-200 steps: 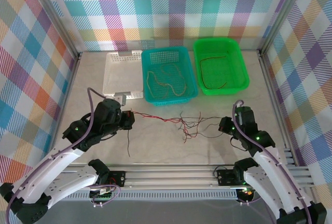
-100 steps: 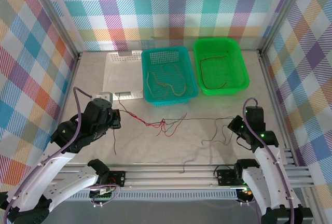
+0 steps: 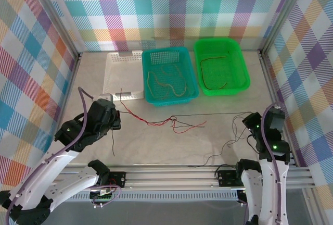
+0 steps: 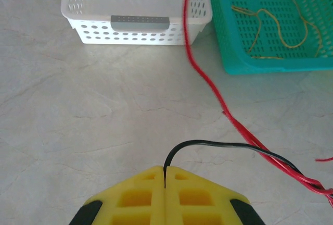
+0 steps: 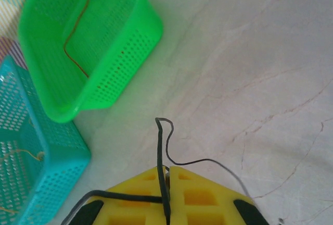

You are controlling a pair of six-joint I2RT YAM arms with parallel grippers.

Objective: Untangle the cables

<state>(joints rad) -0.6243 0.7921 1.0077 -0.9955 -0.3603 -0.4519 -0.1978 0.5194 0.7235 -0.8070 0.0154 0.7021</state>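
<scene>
- The cables (image 3: 177, 123), thin flexible wires, lie in a loose bunch on the pale marbled table (image 3: 156, 149), near its middle and just in front of the baskets.
- A thin black wire (image 3: 213, 115) runs taut from the bunch rightward. The thin red wires (image 3: 151, 122) trail to the left.
- The left gripper (image 4: 164, 172) is closed on a black wire, with the red wires passing just to its right.
- The right gripper (image 5: 167, 170) is likewise clamped on a black wire.
- Step in hand, as I judge it: drawing one black wire out of the bunch. The next move calls for pulling apart gently until it clears the red wires, then carrying it to a basket.
- The white perforated plastic basket (image 3: 115, 58), far left, holds no wire that I can make out.
- The teal plastic mesh basket (image 3: 169, 51) holds curled yellowish wires (image 3: 165, 84).
- The green plastic mesh basket (image 3: 218, 42) holds one brown wire (image 3: 203, 71).
</scene>
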